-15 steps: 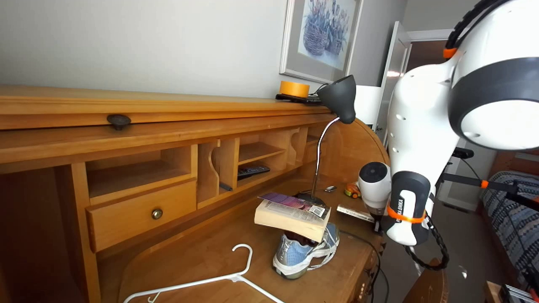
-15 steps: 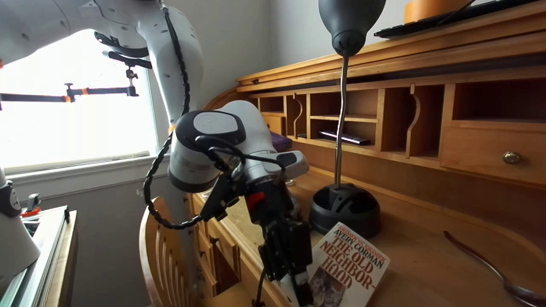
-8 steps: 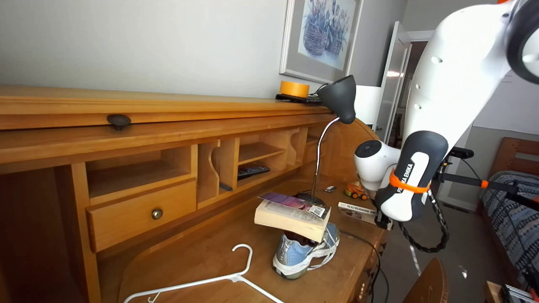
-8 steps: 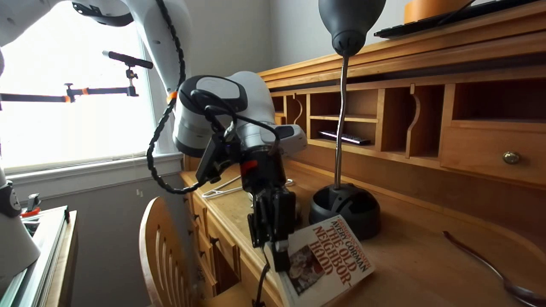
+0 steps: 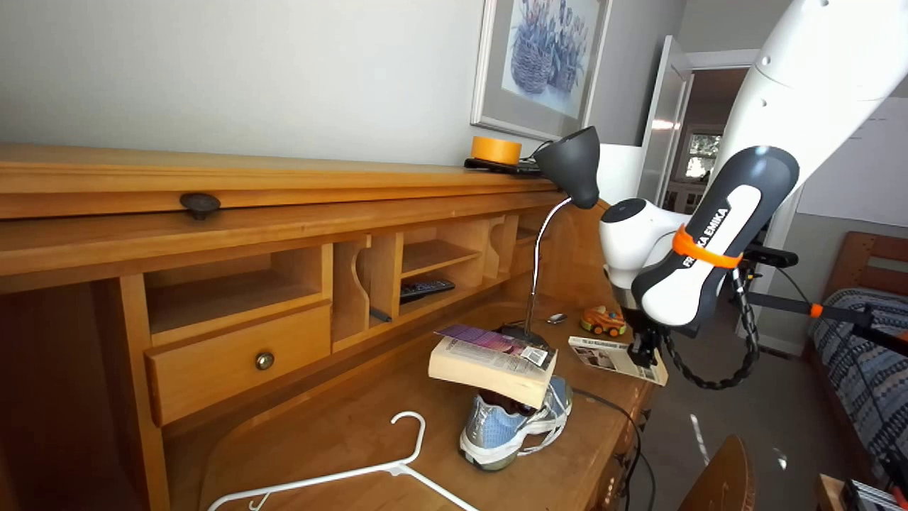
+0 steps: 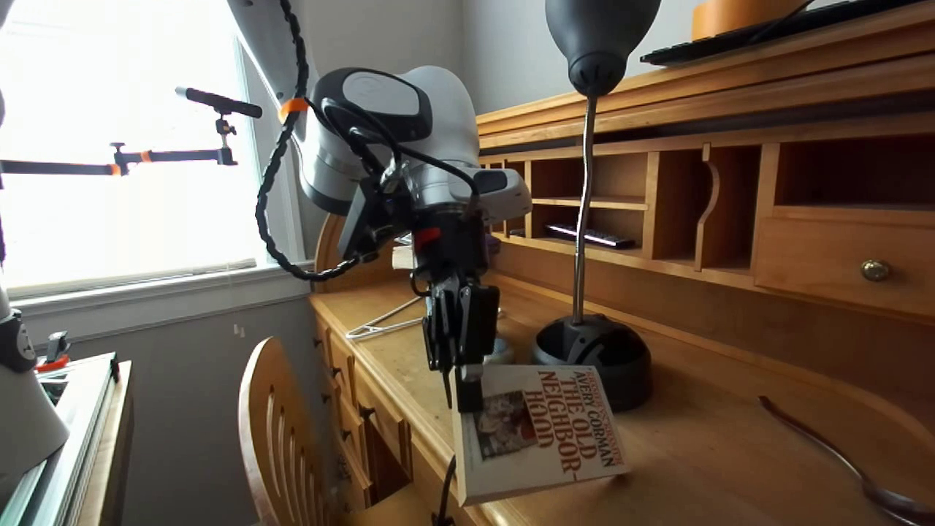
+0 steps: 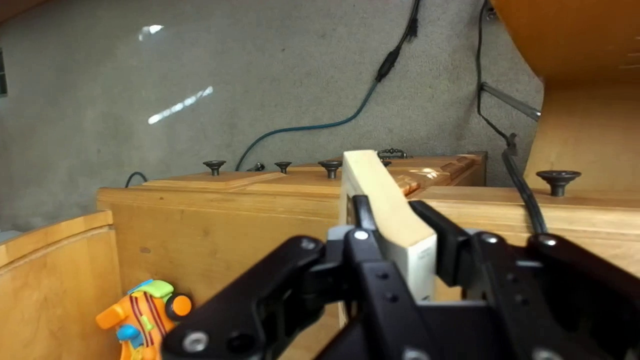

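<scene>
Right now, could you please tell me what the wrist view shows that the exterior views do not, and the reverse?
Only the wrist view shows the black cable connector on the floor. Only the exterior views show the black desk lamp, white hanger and orange roll. Both share the gripper clamped on a paperback, and the wooden desk.

Paper book [image 6: 544,431], smooth wooden desk [image 6: 716,467], shiny metal lamp neck [image 6: 583,219], glossy spoon [image 6: 880,497]

The fingers [image 7: 450,250] are black, the book [image 6: 540,431] white, red-lettered.
</scene>
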`<state>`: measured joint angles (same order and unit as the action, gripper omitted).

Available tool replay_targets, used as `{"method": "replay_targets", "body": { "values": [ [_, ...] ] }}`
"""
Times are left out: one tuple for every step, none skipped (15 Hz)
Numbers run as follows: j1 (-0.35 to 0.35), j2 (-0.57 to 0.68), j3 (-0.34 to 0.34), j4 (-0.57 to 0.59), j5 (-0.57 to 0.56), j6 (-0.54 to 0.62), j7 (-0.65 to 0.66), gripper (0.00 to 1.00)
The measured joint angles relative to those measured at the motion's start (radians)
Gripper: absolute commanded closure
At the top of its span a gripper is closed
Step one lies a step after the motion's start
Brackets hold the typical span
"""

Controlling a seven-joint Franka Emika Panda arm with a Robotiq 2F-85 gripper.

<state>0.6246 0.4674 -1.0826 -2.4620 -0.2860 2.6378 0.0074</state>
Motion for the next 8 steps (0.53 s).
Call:
{"method": "replay_targets", "body": {
  "values": [
    [-0.011,-0.026,0.009,0.002,-0.013,-0.01,0.014,0.94],
    [-0.022,-0.051,0.018,0.004,-0.025,-0.016,0.027,0.94],
    [-0.035,-0.078,0.029,0.005,-0.039,-0.025,0.04,0.94],
    [-0.05,-0.107,0.044,0.009,-0.05,-0.041,0.053,0.94],
    [-0.069,-0.136,0.061,0.013,-0.061,-0.051,0.067,0.94],
    [-0.095,-0.162,0.085,0.019,-0.072,-0.057,0.082,0.94],
    [-0.127,-0.185,0.114,0.024,-0.085,-0.059,0.098,0.94],
    [-0.165,-0.203,0.149,0.028,-0.097,-0.059,0.111,0.94]
  ]
}}
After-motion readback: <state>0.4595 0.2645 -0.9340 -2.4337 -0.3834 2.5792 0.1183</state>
